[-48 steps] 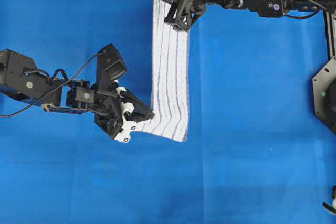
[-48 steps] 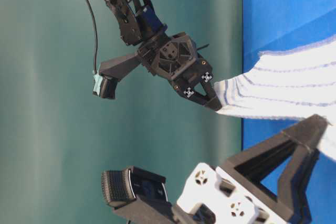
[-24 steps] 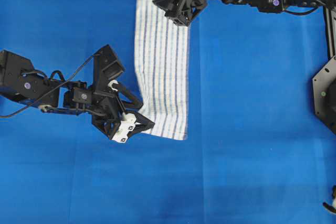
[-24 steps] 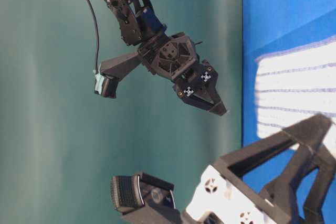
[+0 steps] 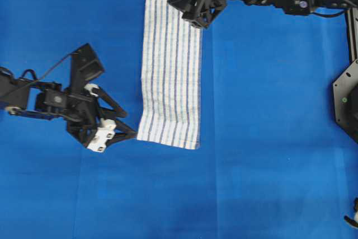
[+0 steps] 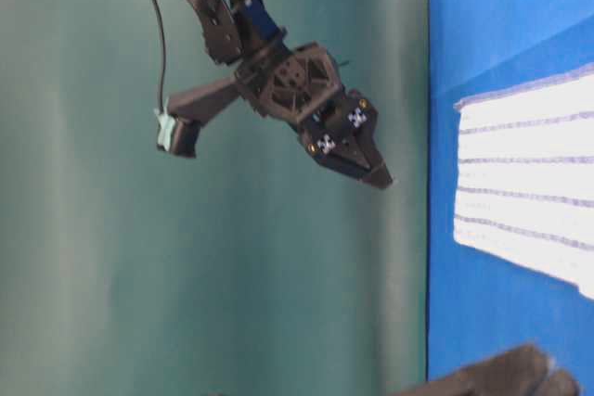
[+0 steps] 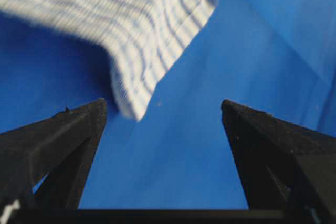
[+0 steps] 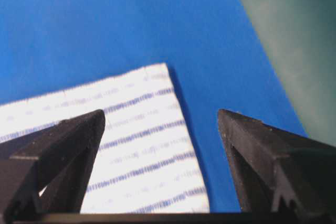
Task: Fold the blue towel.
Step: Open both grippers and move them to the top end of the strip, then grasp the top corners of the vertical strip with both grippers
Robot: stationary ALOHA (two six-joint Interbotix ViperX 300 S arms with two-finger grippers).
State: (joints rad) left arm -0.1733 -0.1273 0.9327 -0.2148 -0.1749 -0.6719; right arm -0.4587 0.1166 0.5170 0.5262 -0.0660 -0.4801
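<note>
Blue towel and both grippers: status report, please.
Left gripper open, off the blue towel. Right gripper open above its far end. Towel lies flat, folded strip. Nothing in the way.

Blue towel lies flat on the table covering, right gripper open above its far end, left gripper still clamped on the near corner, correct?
Not quite: the left gripper is open and clear of the blue towel, as the left wrist view shows. The rest holds.

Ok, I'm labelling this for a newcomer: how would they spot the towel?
Find the plain blue table covering. Lying flat near its middle, running top to bottom, is the towel: a long white rectangle with thin blue stripes, the only pale, patterned thing there.
</note>
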